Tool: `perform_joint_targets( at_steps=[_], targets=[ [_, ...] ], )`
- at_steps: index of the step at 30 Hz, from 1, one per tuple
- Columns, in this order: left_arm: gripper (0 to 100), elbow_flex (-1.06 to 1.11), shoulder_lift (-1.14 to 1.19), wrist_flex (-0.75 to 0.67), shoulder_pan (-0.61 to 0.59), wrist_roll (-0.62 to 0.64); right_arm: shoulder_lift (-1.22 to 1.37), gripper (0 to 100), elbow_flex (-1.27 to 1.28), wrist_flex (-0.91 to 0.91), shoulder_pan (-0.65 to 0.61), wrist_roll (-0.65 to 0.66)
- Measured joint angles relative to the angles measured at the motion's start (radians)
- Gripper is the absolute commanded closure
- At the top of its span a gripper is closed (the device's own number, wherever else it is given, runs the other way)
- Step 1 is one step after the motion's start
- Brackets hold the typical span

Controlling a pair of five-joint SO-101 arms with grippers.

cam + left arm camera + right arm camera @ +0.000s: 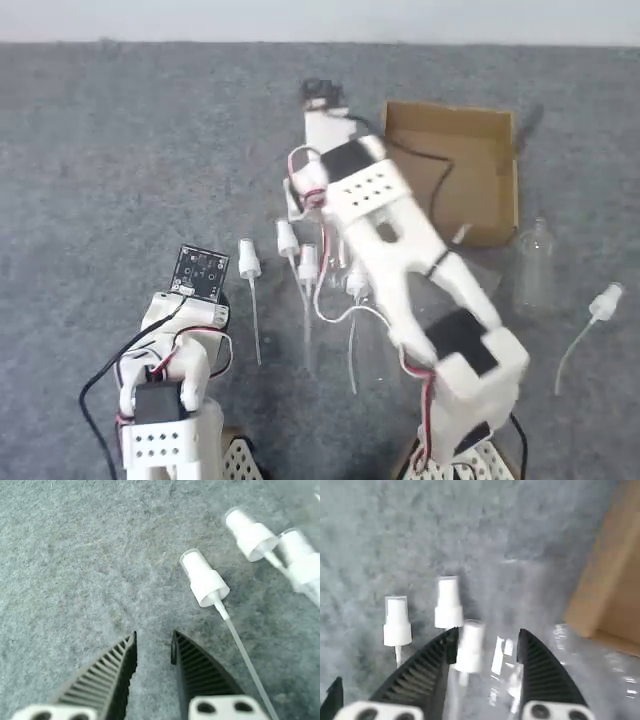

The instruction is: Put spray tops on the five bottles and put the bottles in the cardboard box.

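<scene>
From the high view, a row of spray tops (pixel 288 238) is lying on the grey tabletop (pixel 120 150) beside the right arm (pixel 400 250). Each head is pointing toward the far edge, and each thin dip tube is running back toward the arms. A clear bottle (pixel 535 265) is lying on its side, neck toward the far edge, just beside the cardboard box (pixel 470 150). A stray spray top (pixel 605 300) is lying past it, its tube curving toward the near edge.

In the left wrist view, the left tool (pixel 153 634) is hanging narrowly parted, holding nothing, near the leftmost spray top (pixel 205 582). That top is looking light and hard-shelled. Its tube would likely bend, so the stout white collar is the place to pinch.

In the right wrist view, the right tool (pixel 487 632) is standing moderately open. Another spray top (pixel 470 647) is showing between its jaws, along with what seems to be a second bottle (pixel 507 672), though glare is blurring it. Such thin, slick plastic would probably dent or slip, so a gentle hold across the body seems wisest.
</scene>
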Motion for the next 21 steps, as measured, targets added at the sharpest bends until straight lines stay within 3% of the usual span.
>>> perform_joint_targets(
  at_steps=[10,21],
  targets=[
    [90,0.000,0.000,0.000,0.000,0.000,-0.333,85.1,0.000,0.196,0.270,0.238],
    [90,0.000,0.000,0.000,0.000,0.000,-0.402,85.0,0.006,0.262,0.859,0.526]
  ],
)
